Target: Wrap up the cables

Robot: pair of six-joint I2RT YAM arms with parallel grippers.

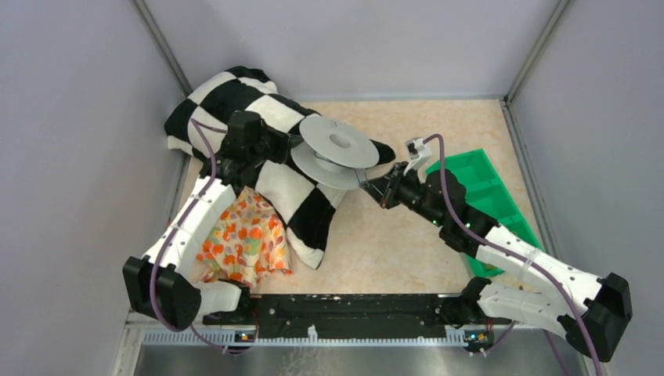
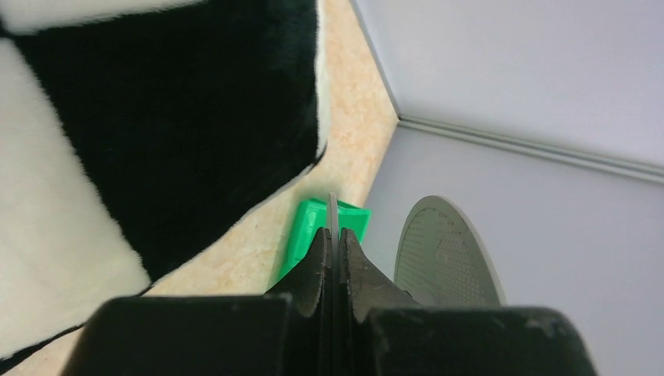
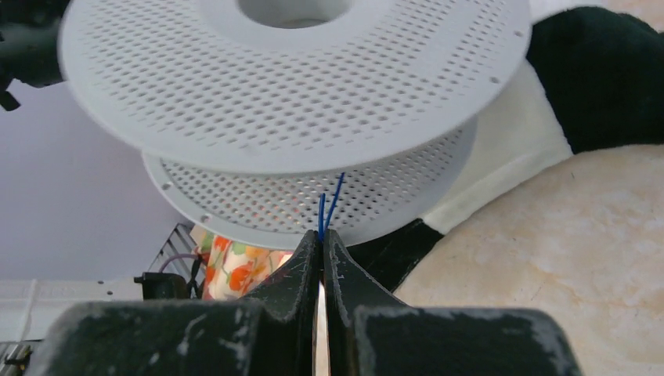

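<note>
From above, the left gripper (image 1: 291, 146) holds the spool (image 1: 338, 141) tilted over the table's (image 1: 391, 243) far half, probably to leave winding room. Left wrist: its jaws pinch a flange rim. Right wrist: the right gripper (image 3: 322, 235) clamps the cables (image 3: 330, 200) (thin, blue ends) just beside the spool's lower flange.

The left arm (image 1: 192, 219) and right arm (image 1: 501, 251) stretch forward, angling inward; left pincer (image 1: 296, 144) and right pincer (image 1: 366, 184) face each other, jaws clamped tight.

Checkered blanket (image 1: 229, 95) overlapping floral cloth (image 1: 247, 239); green bin (image 1: 489, 184) right.
</note>
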